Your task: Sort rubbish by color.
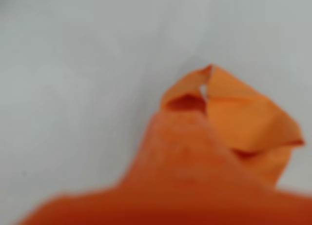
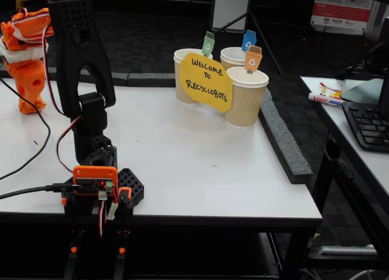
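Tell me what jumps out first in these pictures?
In the fixed view, a yellow sign reading "Welcome to RecycloBots" leans on three paper cups at the far side of the white table, each cup with a small coloured tag. The black arm rises at the left. In the wrist view, a crumpled orange paper wad sits right at the orange fingers.

Three paper cups (image 2: pixel 246 96), one orange wad (image 1: pixel 248 120), one sign (image 2: pixel 205 81).

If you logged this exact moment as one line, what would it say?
gripper: shut on orange wad | position: far left, fixed view | cups: three, tagged green/blue/orange | other wads: unseen
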Controlling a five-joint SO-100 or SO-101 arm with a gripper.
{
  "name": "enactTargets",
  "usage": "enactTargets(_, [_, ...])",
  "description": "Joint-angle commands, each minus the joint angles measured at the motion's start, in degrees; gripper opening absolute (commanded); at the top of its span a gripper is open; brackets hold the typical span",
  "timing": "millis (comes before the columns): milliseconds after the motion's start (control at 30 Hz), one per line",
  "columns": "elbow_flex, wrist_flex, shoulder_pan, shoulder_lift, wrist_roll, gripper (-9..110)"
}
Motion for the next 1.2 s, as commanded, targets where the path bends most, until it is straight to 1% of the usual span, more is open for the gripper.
enactTargets(0, [0.4, 0.3, 1.1, 22.5, -1.1, 0])
enactTargets(267, [15.1, 1.7, 1.1, 48.8, -1.1, 0])
enactTargets(467, [25.1, 5.6, 1.5, 70.1, -1.1, 0])
enactTargets(600, [28.2, 9.5, 3.3, 81.7, -1.1, 0])
enactTargets(767, [29.0, 13.9, 8.8, 90.2, -1.1, 0])
enactTargets(1033, [29.2, 22.1, 6.9, 101.4, -1.1, 0])
enactTargets(1167, [29.4, 24.9, 8.2, 106.8, -1.1, 0])
